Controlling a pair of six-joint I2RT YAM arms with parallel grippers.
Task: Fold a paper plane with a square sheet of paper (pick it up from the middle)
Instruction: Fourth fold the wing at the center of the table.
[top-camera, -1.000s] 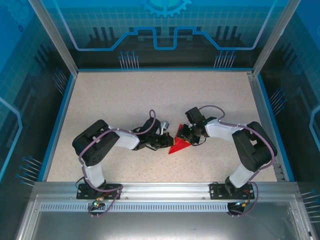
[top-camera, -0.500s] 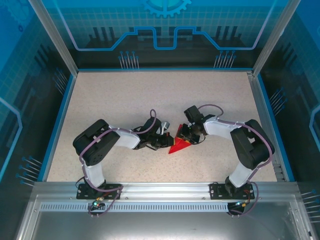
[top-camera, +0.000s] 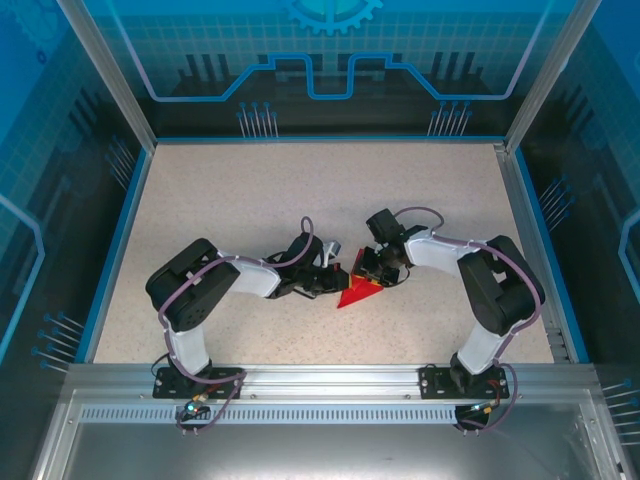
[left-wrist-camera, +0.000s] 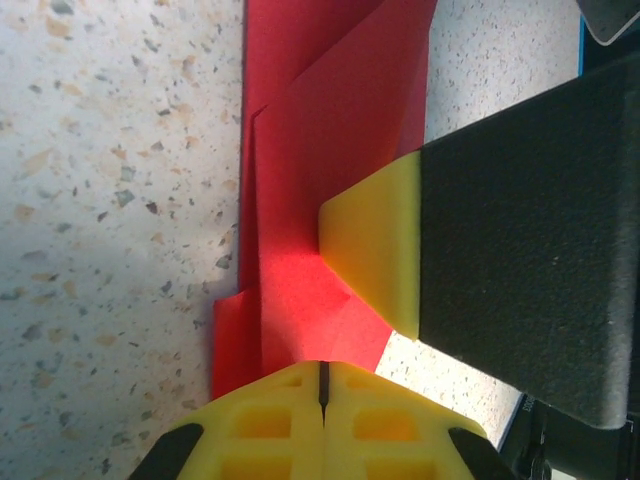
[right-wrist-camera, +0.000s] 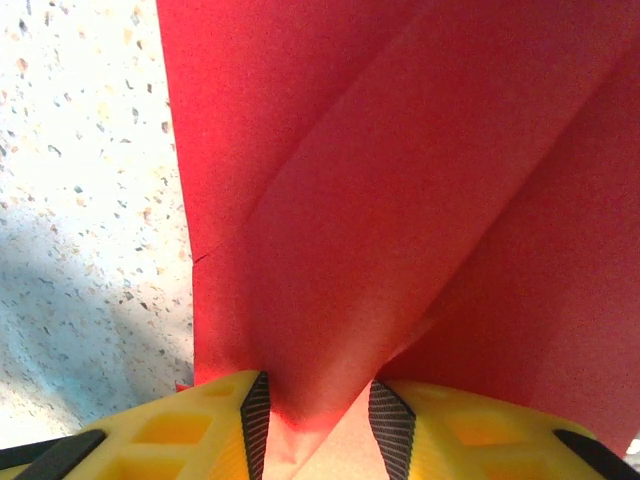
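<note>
The square sheet of paper is red and folded into a creased triangle, lying flat on the speckled table between the two arms. My left gripper is at its left edge. In the left wrist view that gripper is shut, its yellow fingertips set on the near edge of the paper, and no paper shows in the slit. My right gripper is over the sheet's far right part, with one yellow finger resting on the sheet. Its jaws stand apart around a raised fold of the paper.
The speckled table is bounded by a blue rim and glass walls. An aluminium rail runs along the near edge, where both arm bases are bolted. Both arms' cables loop just above the grippers.
The right arm's wrist and elbow have shifted slightly left, toward the paper. The left arm and the paper stay almost where they were.
</note>
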